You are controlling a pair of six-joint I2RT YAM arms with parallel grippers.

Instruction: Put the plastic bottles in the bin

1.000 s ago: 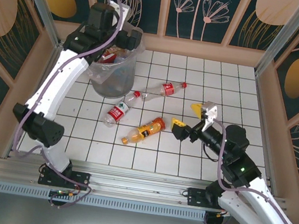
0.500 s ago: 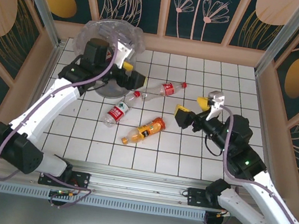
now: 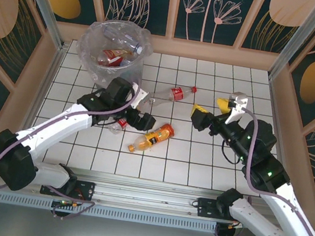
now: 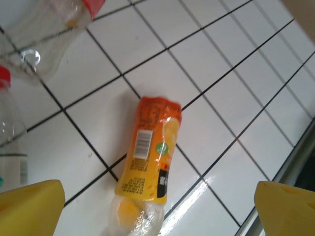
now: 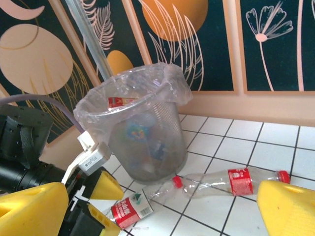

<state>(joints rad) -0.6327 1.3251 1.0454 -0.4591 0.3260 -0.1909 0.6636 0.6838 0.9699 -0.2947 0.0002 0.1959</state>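
Our left claw [image 4: 158,206] and right claw [image 3: 210,107] gape empty; pinching off-centre, we could roll the orange-labelled clear plastic bottle [image 4: 150,157] away

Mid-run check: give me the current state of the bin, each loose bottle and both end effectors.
bin: upright, bag-lined, bottles inside.
orange-label bottle: lying on the table.
long red-label bottle: lying on the table, capped.
short red-label bottle: lying near the bin, capped.
left end effector: open, empty, over the orange-label bottle.
right end effector: open, empty.
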